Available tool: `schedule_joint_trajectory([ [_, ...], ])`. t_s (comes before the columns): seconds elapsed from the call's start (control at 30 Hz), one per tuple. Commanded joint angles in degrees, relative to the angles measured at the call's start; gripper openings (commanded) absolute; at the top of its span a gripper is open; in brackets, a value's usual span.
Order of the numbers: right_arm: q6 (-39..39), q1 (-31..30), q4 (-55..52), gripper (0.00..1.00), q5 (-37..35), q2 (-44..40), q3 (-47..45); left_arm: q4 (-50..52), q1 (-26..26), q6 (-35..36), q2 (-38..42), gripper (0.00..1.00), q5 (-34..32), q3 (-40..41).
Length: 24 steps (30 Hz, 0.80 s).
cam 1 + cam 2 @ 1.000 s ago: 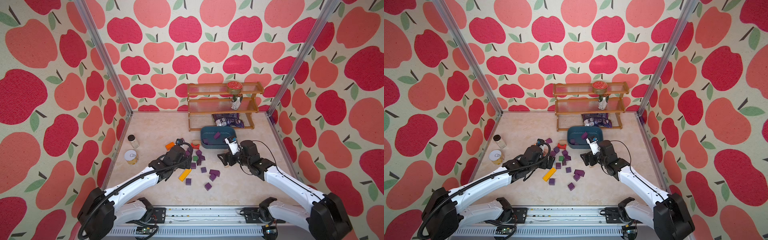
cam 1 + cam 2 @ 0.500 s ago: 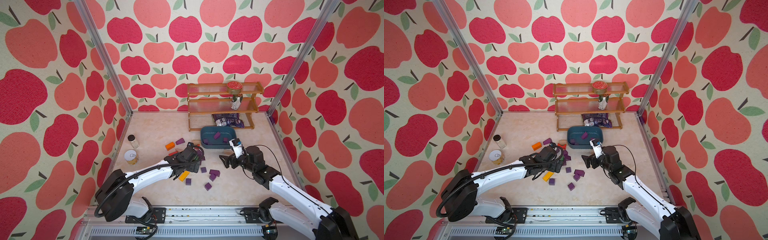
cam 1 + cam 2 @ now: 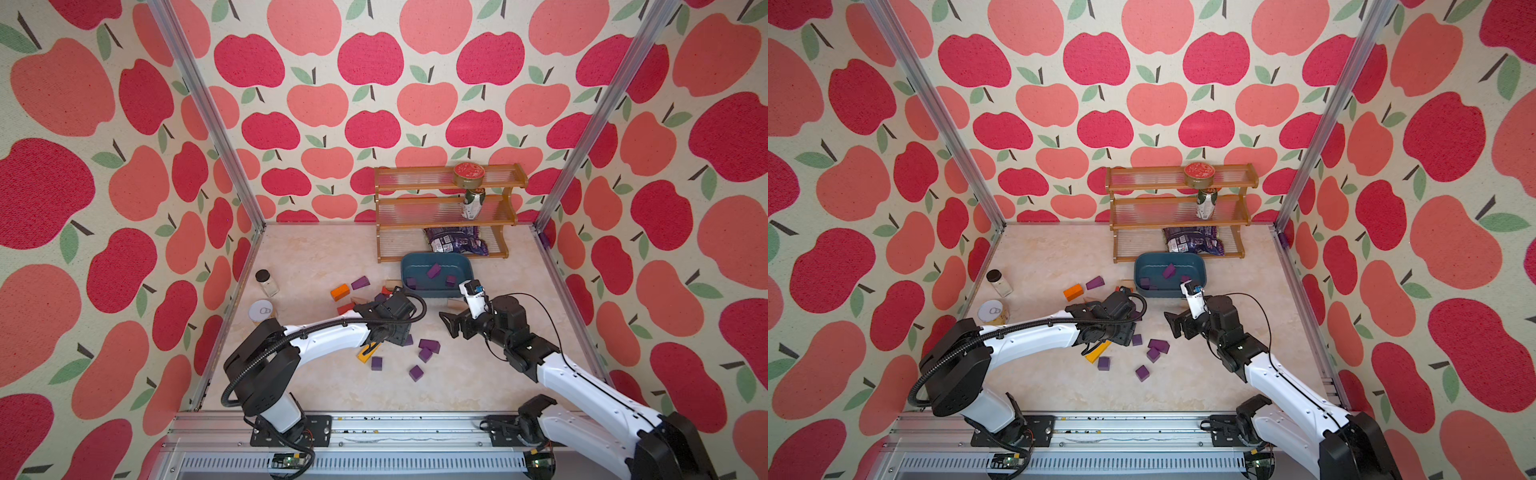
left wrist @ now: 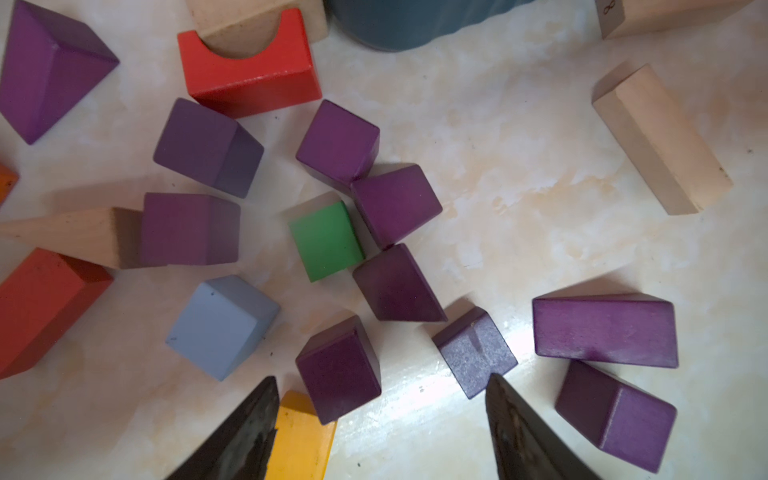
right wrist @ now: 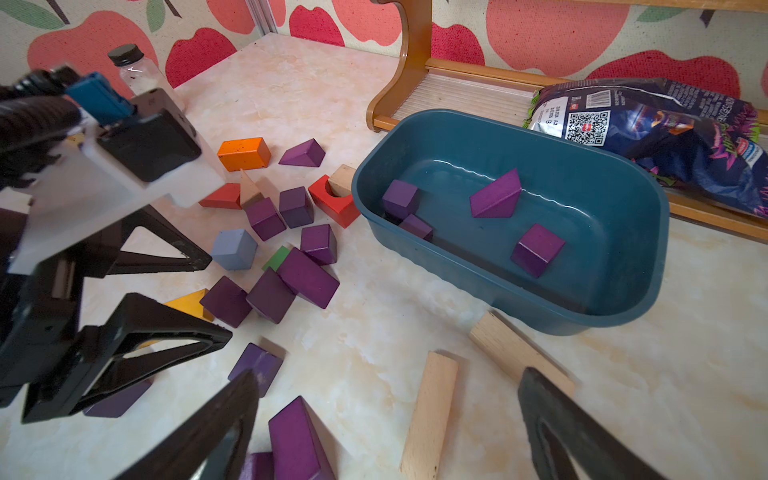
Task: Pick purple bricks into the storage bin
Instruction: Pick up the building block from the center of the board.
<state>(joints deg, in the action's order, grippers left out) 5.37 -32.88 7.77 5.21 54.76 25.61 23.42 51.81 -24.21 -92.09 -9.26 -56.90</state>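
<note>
Loose purple bricks (image 4: 338, 143) lie in a cluster on the marble floor, with more nearer the front (image 3: 416, 372). My left gripper (image 4: 381, 378) hangs over the cluster, open, with one dark purple cube (image 4: 338, 368) between its fingers and nearer one of them; neither finger touches it. The teal storage bin (image 5: 623, 291) stands in front of the rack and holds several purple bricks (image 5: 538, 249). My right gripper (image 5: 387, 374) is open and empty, low over the floor beside the bin (image 3: 469, 274). A long purple brick (image 5: 297, 436) lies by one finger.
A wooden shelf rack (image 3: 444, 208) with a purple snack bag (image 3: 455, 241) stands behind the bin. A jar (image 3: 266, 282) and a tin can (image 3: 261, 311) sit by the left wall. Red (image 4: 249, 70), green (image 4: 326, 241), light-blue (image 4: 222, 326), yellow (image 4: 301, 440), orange (image 3: 340, 292) and plain wood (image 5: 430, 415) blocks lie among the purple ones.
My left arm has reached further right over the block cluster and its jaws have narrowed somewhat. My right gripper has moved only a little beside the bin, jaws wide.
</note>
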Motion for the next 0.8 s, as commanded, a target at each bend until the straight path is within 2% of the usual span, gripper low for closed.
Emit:
schedule_joint_trajectory([
  [0.0,-0.49,-0.16,1.81,0.99,-0.34,-0.82,-0.6,3.15,0.31,-0.91,-1.07,0.74,-1.55,-1.98],
  [0.17,-0.18,-0.16,2.04,0.99,-0.83,-0.85,-0.83,3.94,0.3,-2.45,-1.51,0.62,-1.61,-2.62],
  [0.37,0.0,-0.12,2.34,0.99,-0.32,-0.83,-0.91,6.45,0.31,-4.6,-2.89,0.63,-2.87,-3.39],
  [0.77,0.08,-0.14,1.89,0.99,-0.42,-1.76,-1.19,3.41,-1.05,-5.62,-3.8,0.61,-1.57,-1.19],
])
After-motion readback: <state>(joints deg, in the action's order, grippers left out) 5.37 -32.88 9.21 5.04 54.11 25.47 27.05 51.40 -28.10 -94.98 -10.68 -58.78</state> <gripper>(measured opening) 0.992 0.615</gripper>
